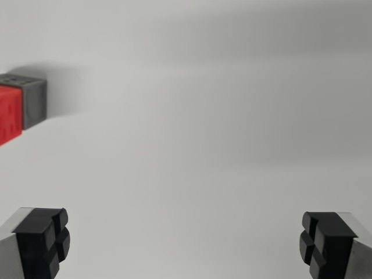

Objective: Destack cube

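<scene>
My gripper [185,244] is spread wide and empty over the bare table [221,145], so I'm only approaching: the red cube [9,113] sits against the grey cube [34,102] at the wrist view's far left, and I must swing across.

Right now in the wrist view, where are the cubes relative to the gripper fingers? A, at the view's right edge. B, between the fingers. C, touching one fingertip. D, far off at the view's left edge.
D: the red cube and grey cube sit at the wrist view's left edge, well clear of the open gripper.
</scene>
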